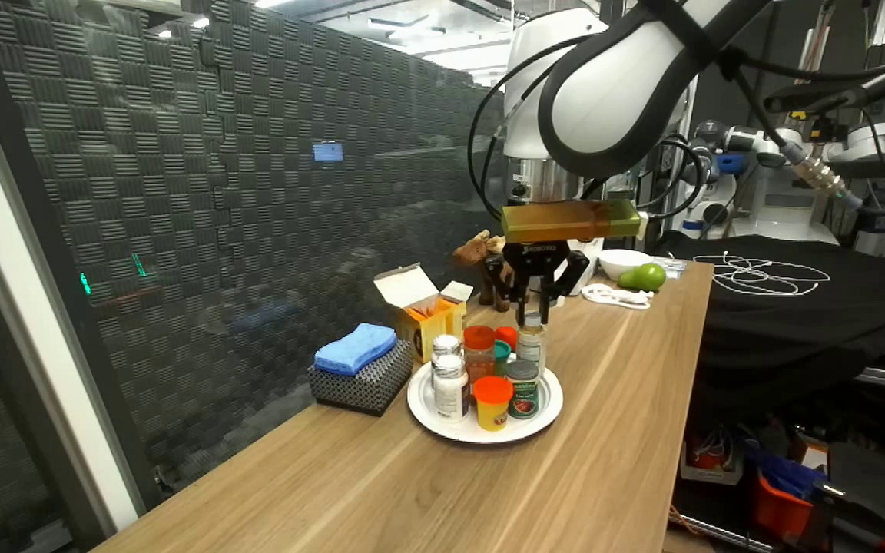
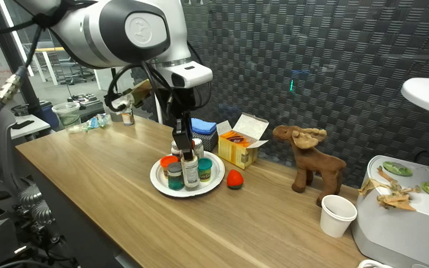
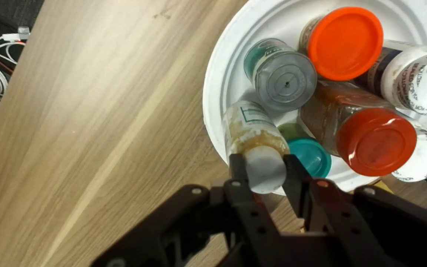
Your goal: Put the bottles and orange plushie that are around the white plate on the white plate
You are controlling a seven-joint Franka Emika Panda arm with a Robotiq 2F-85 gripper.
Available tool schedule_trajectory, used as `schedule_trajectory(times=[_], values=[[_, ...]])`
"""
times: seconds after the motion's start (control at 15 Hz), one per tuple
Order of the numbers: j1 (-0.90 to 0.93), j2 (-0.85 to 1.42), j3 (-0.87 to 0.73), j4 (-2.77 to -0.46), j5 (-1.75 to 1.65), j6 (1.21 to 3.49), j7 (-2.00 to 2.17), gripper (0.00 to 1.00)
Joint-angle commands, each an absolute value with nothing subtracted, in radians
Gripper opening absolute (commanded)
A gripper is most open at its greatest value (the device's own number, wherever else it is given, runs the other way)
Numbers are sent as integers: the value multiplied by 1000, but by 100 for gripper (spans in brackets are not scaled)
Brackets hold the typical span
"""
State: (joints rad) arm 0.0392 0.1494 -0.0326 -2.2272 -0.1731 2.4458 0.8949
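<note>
- Standing at the left of the white plate (image 1: 481, 437), in an exterior view, are two white bottles (image 1: 452, 392), one behind the other, probably set near the rim to save room
- Next, the red-capped jar (image 1: 479, 361) rises behind the orange-lidded tub (image 1: 493, 407), both upright and packed close, I judge, so that everything fits
- Rightward again, the teal-topped tub (image 1: 502, 351) and the grey-capped jar (image 1: 522, 392) seem to border the slot meant for the tall pale bottle (image 1: 531, 352)
- At the right side the gripper (image 3: 265, 165) pinches that bottle by its cap (image 3: 265, 174), fingers (image 3: 237, 167) narrowed on either side; a high hold likely clears the neighbours; whether the base bears on the plate I cannot tell
- Peeping from behind the jars in an exterior view, the orange plushie (image 1: 505, 335) could pass for being on the plate; in an exterior view the orange plushie (image 2: 235, 178) lies on the wooden table (image 2: 184, 223), just beside the rim and apart, so it remains to be placed
- Looking down, the wrist view shows the cap between both fingers; in an exterior view a finger (image 2: 187, 153) covers much of it
</note>
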Motion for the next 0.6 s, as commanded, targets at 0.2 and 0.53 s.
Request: schedule_trajectory(times=[0.2,0.53], values=[[47,221,-41,-2173,-153,2494,874,13],[58,246,-51,-2141,-168,2520,888,13]])
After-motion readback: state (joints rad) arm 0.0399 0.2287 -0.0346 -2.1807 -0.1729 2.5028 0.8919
